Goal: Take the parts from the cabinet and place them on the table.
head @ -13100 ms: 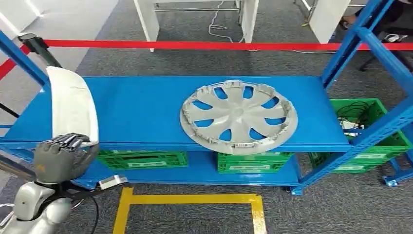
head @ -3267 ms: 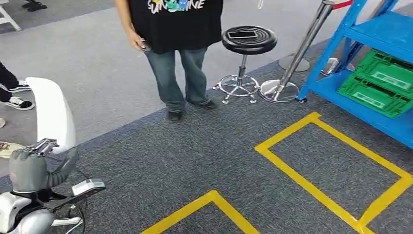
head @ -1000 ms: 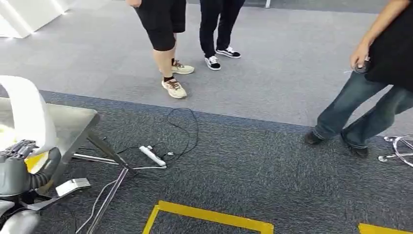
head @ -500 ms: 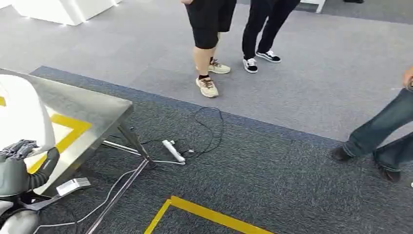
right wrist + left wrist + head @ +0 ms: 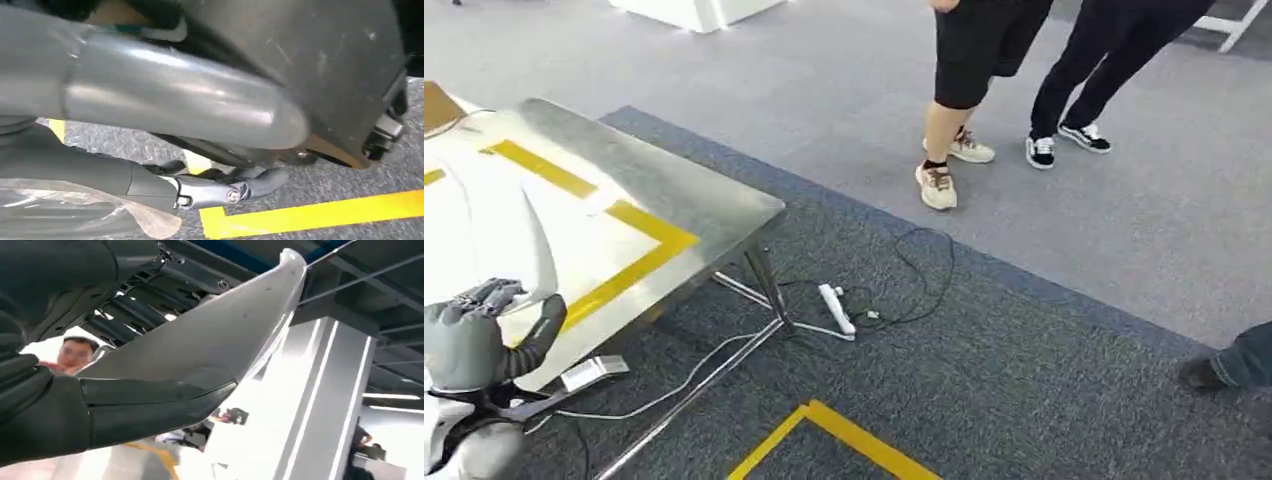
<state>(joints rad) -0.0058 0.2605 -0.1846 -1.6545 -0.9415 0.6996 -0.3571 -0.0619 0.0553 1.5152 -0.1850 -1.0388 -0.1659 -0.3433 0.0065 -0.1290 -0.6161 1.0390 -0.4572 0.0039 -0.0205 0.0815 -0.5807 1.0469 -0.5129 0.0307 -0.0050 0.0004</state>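
Robot's left grey hand (image 5: 469, 340) sits low at the left edge, gripping a curved white plastic panel (image 5: 499, 235) that stands upright over the shiny steel table with yellow tape lines (image 5: 679, 205). A white power strip with black cable (image 5: 836, 309) lies on the dark grey carpet (image 5: 1024, 400) beside the table leg. Two people's legs (image 5: 1014, 90) stand farther back on lighter flooring.

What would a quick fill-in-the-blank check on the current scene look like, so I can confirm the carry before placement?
1. The left robot hand holds a ____ curved part.
2. The metal table is marked with ____ tape.
3. A white power strip lies on the ____ beside the table leg.

Missing words: white; yellow; carpet
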